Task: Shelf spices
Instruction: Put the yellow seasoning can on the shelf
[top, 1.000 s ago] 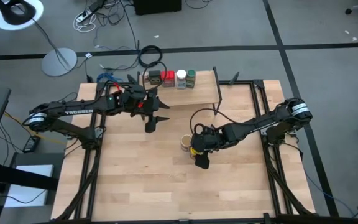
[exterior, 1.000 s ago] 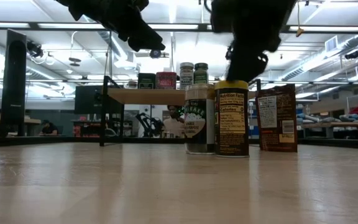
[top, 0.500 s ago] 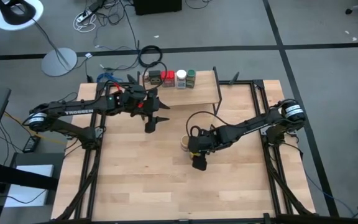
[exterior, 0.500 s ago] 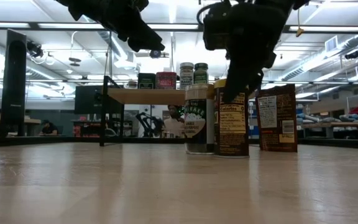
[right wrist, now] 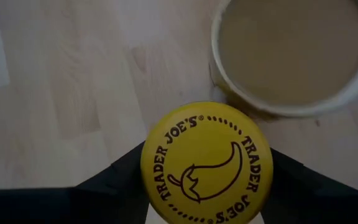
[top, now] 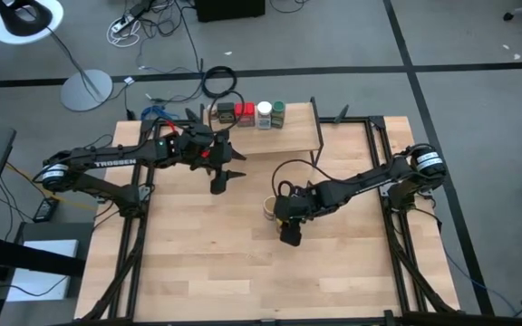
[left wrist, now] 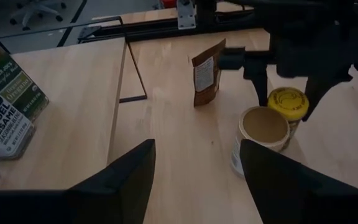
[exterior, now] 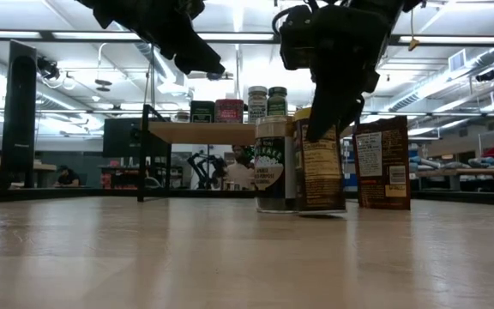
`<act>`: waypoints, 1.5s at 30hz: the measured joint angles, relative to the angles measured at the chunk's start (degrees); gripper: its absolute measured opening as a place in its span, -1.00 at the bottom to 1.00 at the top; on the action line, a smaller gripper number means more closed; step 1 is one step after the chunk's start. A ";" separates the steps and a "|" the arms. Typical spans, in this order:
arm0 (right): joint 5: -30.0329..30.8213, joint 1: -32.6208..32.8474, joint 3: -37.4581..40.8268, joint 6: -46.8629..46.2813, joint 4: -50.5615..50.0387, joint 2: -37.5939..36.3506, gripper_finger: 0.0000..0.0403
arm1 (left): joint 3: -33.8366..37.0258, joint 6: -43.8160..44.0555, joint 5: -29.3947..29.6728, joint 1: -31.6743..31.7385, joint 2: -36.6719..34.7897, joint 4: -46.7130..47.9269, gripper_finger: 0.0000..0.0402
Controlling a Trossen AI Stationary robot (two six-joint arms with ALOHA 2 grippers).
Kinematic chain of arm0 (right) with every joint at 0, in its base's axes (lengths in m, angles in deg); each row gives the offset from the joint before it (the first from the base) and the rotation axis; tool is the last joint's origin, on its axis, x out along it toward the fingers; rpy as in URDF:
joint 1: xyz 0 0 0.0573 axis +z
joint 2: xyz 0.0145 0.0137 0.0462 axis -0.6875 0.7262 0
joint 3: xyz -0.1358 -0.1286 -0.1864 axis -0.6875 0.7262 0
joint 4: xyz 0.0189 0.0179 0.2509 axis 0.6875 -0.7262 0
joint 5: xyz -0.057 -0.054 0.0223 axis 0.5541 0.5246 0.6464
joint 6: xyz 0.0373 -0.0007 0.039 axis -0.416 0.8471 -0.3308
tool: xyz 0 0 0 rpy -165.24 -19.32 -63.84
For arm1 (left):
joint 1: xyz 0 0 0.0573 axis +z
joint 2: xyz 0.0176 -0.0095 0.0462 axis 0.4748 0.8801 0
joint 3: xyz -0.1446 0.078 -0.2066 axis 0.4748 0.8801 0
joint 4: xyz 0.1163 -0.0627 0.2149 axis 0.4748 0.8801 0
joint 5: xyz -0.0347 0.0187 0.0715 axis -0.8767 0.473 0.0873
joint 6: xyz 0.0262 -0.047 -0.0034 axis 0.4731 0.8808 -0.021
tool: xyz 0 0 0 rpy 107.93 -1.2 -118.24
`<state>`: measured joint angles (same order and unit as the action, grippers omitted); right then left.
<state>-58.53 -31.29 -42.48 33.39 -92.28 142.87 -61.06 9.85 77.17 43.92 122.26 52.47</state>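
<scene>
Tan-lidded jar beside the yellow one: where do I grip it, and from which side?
Probably from above, on the body just under the lid: the tan-lidded jar stands upright, round and wide. The yellow-lidded jar, in the right gripper, crowds one side, so set the fingers on the two flanks clear of it. The left gripper hangs open near the shelf.

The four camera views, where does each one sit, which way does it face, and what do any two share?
High: overhead, straight down on the table; both arms show.
Low: table height, looking across; arms enter from above.
Left wrist: past its own fingers at the yellow-lidded jar.
Right wrist: straight down on that jar, between its fingers.
Shared: both wrist views show the jar beside the tan-capped jar.
</scene>
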 joint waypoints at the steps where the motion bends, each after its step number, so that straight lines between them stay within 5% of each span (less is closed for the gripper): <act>1: 0.02 0.00 -0.82 -0.12 -1.68 0.00 0.10 | 0.00 0.07 0.02 0.00 0.00 0.10 0.19; 18: 16.70 1.95 -31.59 1.83 -35.69 -0.12 0.10 | 0.00 0.38 0.01 0.00 0.00 -0.63 0.19; 27: 26.37 -5.12 -45.82 3.46 -46.94 -0.22 0.10 | 0.00 1.80 0.02 0.00 0.00 -1.65 0.19; 35: 24.51 -18.26 -45.12 9.33 -46.80 0.11 0.10 | 0.00 2.98 0.01 0.00 0.00 -1.45 0.19; 45: 12.79 -33.54 -43.13 19.31 -38.79 0.90 0.11 | 0.00 2.98 0.01 0.00 0.00 -0.95 0.19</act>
<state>-45.74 -64.83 -85.61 52.70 -131.07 143.78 -61.06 12.82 77.18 43.92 122.26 51.52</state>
